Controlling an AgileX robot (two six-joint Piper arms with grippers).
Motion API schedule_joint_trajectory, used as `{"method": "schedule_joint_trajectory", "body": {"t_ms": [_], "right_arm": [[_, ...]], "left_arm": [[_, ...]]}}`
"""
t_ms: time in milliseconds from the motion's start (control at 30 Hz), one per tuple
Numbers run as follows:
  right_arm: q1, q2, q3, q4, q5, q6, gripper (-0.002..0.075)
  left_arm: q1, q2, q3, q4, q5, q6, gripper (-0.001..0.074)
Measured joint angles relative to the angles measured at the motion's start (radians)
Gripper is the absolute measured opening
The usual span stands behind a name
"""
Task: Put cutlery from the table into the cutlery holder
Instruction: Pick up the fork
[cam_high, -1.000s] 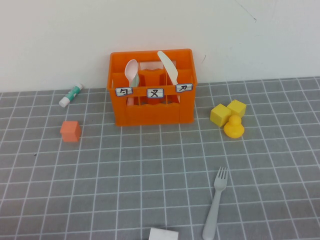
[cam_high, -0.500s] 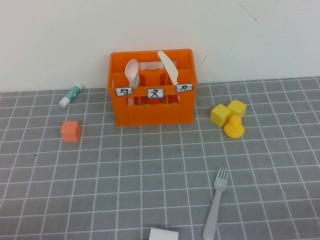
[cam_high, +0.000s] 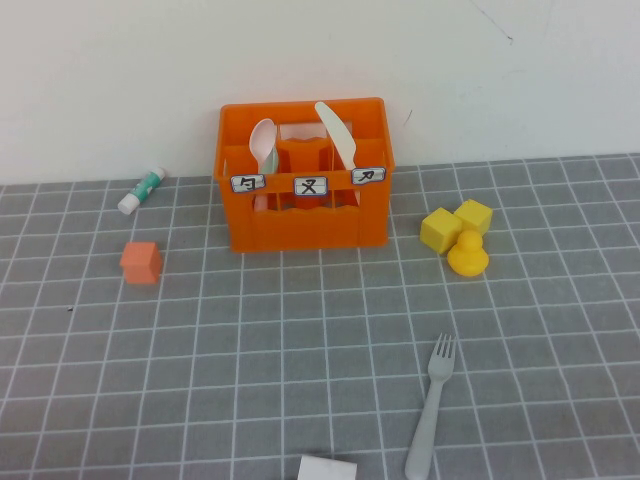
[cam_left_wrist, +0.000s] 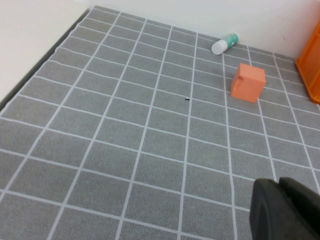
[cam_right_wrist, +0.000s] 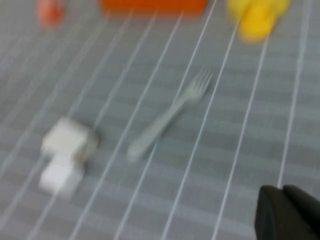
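Observation:
The light grey fork (cam_high: 432, 405) lies flat on the grey gridded table (cam_high: 300, 330) at the front right, tines pointing away from me; it also shows in the right wrist view (cam_right_wrist: 170, 117). The orange cutlery holder (cam_high: 305, 225) stands at the back centre with a white spoon (cam_high: 263, 140) and a white knife (cam_high: 337, 135) in it. Neither arm shows in the high view. My left gripper (cam_left_wrist: 278, 183) is shut and empty above bare table at the left. My right gripper (cam_right_wrist: 282, 189) is shut and empty, on the near side of the fork and apart from it.
A small orange cube (cam_high: 141, 262) and a white-and-green tube (cam_high: 141, 190) lie left of the holder. Two yellow blocks (cam_high: 441, 229) and a yellow duck (cam_high: 467, 254) sit right of it. A white block (cam_high: 327, 468) lies at the front edge, left of the fork's handle.

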Motion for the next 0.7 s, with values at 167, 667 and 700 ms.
{"method": "schedule_joint_trajectory", "body": {"t_ms": [167, 667, 700], "right_arm": [[0.0, 0.206, -0.136, -0.043, 0.206, -0.042, -0.0003], [0.0, 0.592, -0.314, -0.077, 0.355, 0.028, -0.0003], [0.0, 0.614, -0.331, -0.104, 0.355, 0.05, -0.0003]], "left_arm": [[0.0, 0.0, 0.0, 0.0, 0.0, 0.0, -0.0001], [0.0, 0.0, 0.0, 0.0, 0.0, 0.0, -0.0001], [0.0, 0.0, 0.0, 0.0, 0.0, 0.0, -0.0001]]}}
